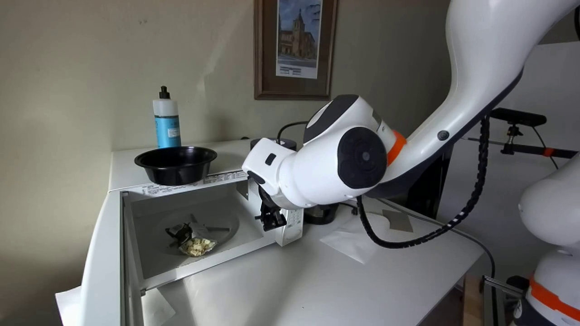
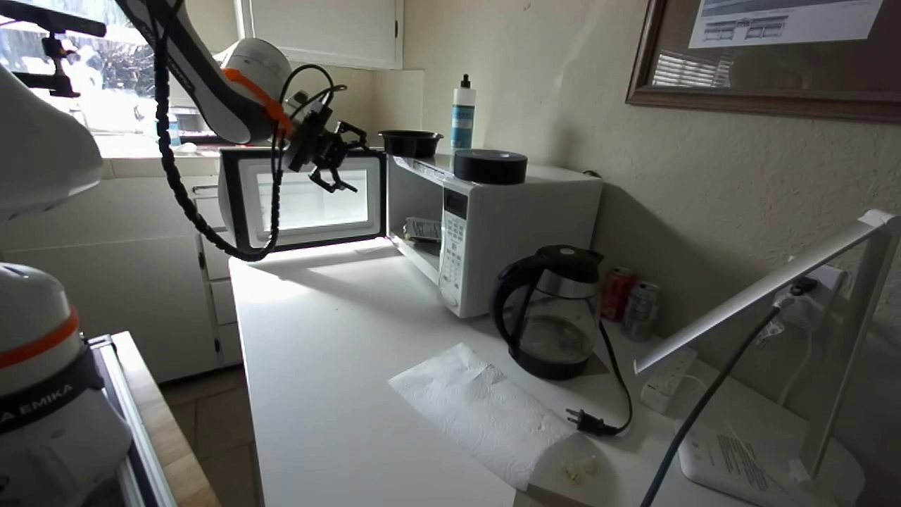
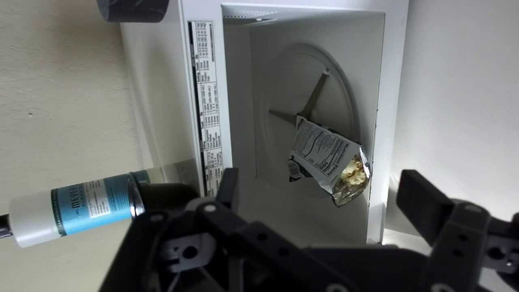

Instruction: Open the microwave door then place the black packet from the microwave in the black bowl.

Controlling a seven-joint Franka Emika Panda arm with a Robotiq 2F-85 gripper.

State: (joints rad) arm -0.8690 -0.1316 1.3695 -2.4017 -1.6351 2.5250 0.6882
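The white microwave (image 1: 292,224) (image 2: 528,239) stands with its door (image 1: 102,258) (image 2: 310,193) swung wide open. The packet (image 1: 182,233) (image 2: 422,229) (image 3: 320,152) lies inside on the turntable, torn end toward the opening, popcorn showing. In the wrist view its pale printed back and a black corner show. The black bowl (image 1: 176,170) (image 2: 410,144) (image 3: 166,196) sits upright on top of the microwave near the door side, partly hidden by a finger in the wrist view. My gripper (image 1: 272,219) (image 2: 350,162) (image 3: 324,198) is open and empty, in front of the opening, apart from the packet.
A blue-labelled soap bottle (image 1: 167,127) (image 2: 462,116) (image 3: 81,209) stands behind the bowl. A round black object (image 2: 490,167) (image 3: 134,9) sits on the microwave top. A kettle (image 2: 552,317) with a cord, a paper towel (image 2: 479,415) and a lamp (image 2: 767,289) are on the counter.
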